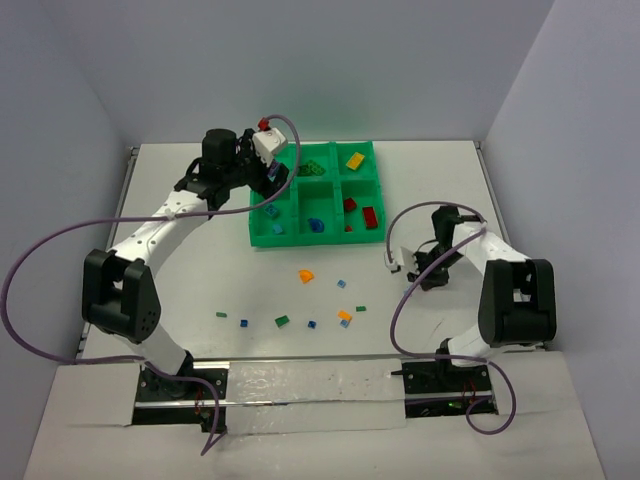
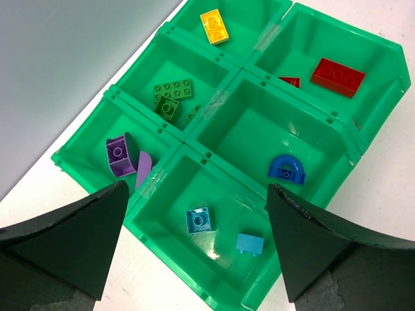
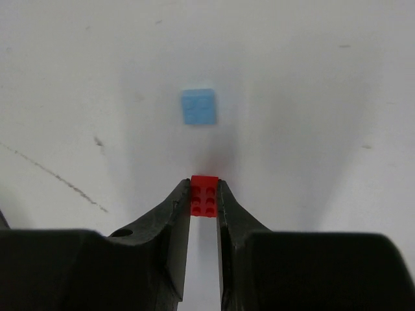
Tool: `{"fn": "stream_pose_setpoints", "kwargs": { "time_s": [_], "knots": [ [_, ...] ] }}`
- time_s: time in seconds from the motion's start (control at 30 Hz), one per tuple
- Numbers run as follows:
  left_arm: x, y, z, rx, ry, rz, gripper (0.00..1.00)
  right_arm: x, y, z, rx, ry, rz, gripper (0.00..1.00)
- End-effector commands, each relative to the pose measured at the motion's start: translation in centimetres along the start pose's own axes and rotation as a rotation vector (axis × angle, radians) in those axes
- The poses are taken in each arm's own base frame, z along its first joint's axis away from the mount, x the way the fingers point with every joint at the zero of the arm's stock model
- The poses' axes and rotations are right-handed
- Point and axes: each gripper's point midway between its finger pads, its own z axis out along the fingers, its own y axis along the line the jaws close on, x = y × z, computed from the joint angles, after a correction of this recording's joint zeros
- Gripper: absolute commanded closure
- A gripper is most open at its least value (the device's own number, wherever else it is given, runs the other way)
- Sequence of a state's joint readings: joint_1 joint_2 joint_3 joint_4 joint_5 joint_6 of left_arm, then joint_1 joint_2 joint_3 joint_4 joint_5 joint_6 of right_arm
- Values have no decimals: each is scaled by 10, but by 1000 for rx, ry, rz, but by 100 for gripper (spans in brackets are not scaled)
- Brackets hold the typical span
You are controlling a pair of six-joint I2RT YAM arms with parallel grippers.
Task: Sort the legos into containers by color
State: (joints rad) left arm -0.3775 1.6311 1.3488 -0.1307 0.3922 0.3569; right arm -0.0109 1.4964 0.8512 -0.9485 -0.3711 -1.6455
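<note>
Legos [image 1: 305, 275] are in two places: a scatter of loose pieces on the bench [image 1: 200, 270] in front of the tray [image 1: 300, 241], and sorted ones already lying in its six compartments. One red brick [image 3: 204, 202] sits between the fingertips of the right claw [image 3: 204, 193], which is closed narrow on the brick's two side faces, off to the right of the tray. Whether the brick is lifted off the bench I cannot tell. Just beyond it a light blue plate [image 3: 198, 106] lies flat on the bench.

These pieces look light, rigid and smooth-sided, so the likely trouble is one twisting or squirting out of a tip pinch. The flat opposite sides, taken square as here, seem the best hold. The red compartment [image 1: 368, 193], near right in the overhead view, is where this brick should go. The left claw [image 2: 198, 259] hangs over the tray's left end with jaws spread wide, holding nothing.
</note>
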Motion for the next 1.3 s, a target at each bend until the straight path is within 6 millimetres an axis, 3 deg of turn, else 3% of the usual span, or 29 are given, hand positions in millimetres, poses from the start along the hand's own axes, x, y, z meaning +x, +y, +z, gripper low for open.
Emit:
{"fn": "stream_pose_setpoints", "kwargs": {
  "time_s": [0.0,0.27,0.37,0.53,0.6,0.77,1.03,1.17,1.27],
  "knots": [
    [-30,15,-5,-61,-72,-16,1,-42,-52,-39,140,-149,29,93],
    [-31,19,-7,-61,-51,-186,1,-147,-126,-99,340,-451,60,100],
    [-27,23,-8,-94,-55,-236,1,-173,-144,-107,347,-522,103,100],
    [-13,30,-14,-159,-30,-337,1,-208,-196,-109,398,-614,262,100],
    [-9,43,-16,-220,19,-355,1,-216,-215,-100,388,-621,326,100],
    [6,34,-24,-114,69,-336,1,-221,-246,-92,393,-634,423,100],
    [24,24,-29,-82,110,-336,1,-209,-266,-69,408,-594,501,100],
    [36,19,-33,-50,121,-321,1,-202,-268,-61,420,-566,522,89],
    [52,1,-39,65,143,-294,6,-197,-266,-57,419,-550,535,78]
  ]
}}
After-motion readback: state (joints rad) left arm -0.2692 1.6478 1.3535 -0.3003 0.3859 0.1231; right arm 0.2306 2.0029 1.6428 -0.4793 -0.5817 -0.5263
